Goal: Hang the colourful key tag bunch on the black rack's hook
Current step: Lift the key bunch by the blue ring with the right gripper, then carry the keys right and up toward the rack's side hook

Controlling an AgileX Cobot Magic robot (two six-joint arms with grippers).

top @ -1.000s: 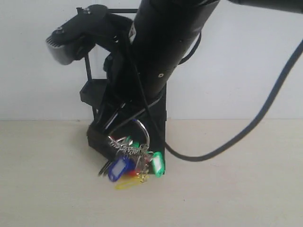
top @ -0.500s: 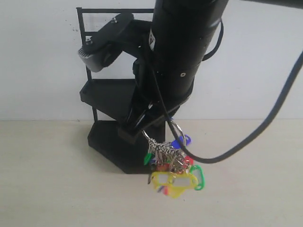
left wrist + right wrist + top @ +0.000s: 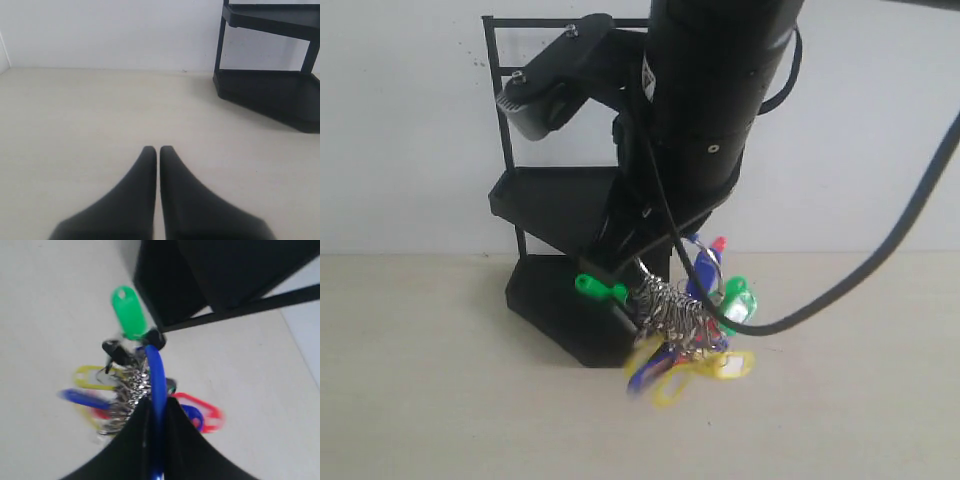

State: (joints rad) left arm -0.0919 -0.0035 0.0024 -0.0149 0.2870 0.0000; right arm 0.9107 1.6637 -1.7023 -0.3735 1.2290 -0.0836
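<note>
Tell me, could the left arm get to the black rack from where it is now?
Probably yes. The left gripper sits shut and empty over bare table, with nothing between it and the black rack. The right gripper already holds the colourful key tag bunch by the rack, though.

Light is even and soft in all three views — bright, diffuse, no hard glare on the pale table [image 3: 75, 110]. The black rack [image 3: 560, 210] casts only a faint shadow at its base. In the exterior and right wrist views the colourful key tag bunch [image 3: 685, 315] smears with motion blur — tags streaked, edges soft. The left wrist view is sharp.
</note>
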